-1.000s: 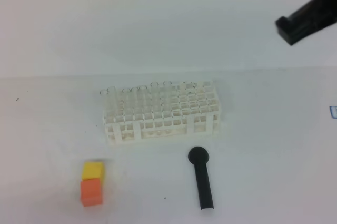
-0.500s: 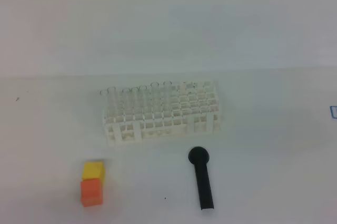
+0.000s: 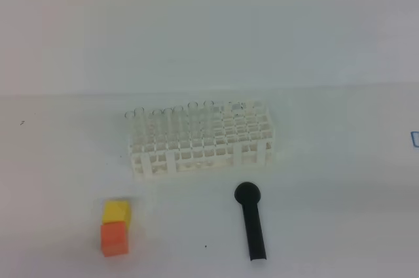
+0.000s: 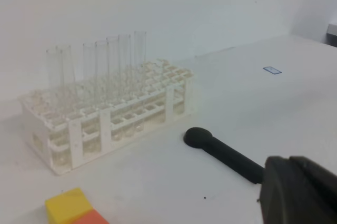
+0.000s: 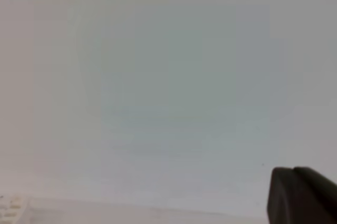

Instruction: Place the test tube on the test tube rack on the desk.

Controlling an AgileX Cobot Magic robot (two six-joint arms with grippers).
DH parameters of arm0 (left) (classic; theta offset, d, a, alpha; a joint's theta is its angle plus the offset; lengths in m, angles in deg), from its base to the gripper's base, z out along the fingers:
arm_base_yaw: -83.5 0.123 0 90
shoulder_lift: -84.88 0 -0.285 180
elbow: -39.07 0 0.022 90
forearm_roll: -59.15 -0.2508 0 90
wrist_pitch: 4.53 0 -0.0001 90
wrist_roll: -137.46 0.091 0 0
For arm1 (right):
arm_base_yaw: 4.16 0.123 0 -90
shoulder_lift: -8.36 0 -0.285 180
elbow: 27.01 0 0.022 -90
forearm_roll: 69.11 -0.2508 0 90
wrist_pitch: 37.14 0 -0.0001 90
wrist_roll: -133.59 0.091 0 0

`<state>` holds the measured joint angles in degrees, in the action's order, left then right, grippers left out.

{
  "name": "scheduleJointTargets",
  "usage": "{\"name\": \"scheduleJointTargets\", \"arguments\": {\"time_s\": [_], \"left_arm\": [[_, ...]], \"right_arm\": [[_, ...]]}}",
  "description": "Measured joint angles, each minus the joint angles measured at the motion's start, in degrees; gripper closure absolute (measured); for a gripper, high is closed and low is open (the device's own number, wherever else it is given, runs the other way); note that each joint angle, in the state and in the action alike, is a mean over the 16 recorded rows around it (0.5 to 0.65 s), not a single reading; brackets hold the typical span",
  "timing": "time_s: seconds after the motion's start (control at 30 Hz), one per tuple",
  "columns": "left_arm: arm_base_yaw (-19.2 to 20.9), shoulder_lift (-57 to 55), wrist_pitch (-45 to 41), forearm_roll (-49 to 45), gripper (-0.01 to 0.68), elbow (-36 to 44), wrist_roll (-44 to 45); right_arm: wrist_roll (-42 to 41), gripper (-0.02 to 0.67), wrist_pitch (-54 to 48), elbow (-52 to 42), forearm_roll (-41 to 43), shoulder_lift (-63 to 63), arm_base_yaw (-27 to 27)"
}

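The white test tube rack point(image 3: 200, 139) stands on the desk point(image 3: 340, 180) in the middle of the exterior view. Several clear test tubes point(image 3: 173, 118) stand upright in its back-left holes. No loose tube shows on the desk or in a gripper. The left wrist view shows the rack point(image 4: 105, 116) and the tubes point(image 4: 113, 66) from the front. Only a black edge of the left gripper point(image 4: 300, 192) shows at the bottom right there. A black edge of the right gripper point(image 5: 300, 195) shows before a blank wall. Neither gripper is in the exterior view.
A black round-headed tool point(image 3: 251, 222) lies in front of the rack, also seen in the left wrist view point(image 4: 224, 153). A yellow block point(image 3: 116, 211) and an orange block point(image 3: 113, 238) sit at the front left. A small blue mark point(image 3: 414, 138) is at the right edge.
The black arm part at the upper right of the exterior view one second ago has left the view. The rack, tubes, tool and blocks have not moved.
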<state>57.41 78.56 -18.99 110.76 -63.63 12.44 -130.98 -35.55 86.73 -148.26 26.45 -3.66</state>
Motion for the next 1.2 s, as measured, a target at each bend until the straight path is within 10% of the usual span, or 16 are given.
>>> {"name": "scheduleJointTargets", "arguments": {"time_s": [0.67,1.2], "left_arm": [[0.0,0.0,0.06,0.0,0.674,0.0,0.0],[0.0,0.0,0.06,0.0,0.674,0.0,0.0]], "right_arm": [[91.63,0.65,-15.89,-4.53,88.77,-4.62,-2.52],[91.75,0.65,-20.06,-12.52,91.99,-10.91,-2.34]]}}
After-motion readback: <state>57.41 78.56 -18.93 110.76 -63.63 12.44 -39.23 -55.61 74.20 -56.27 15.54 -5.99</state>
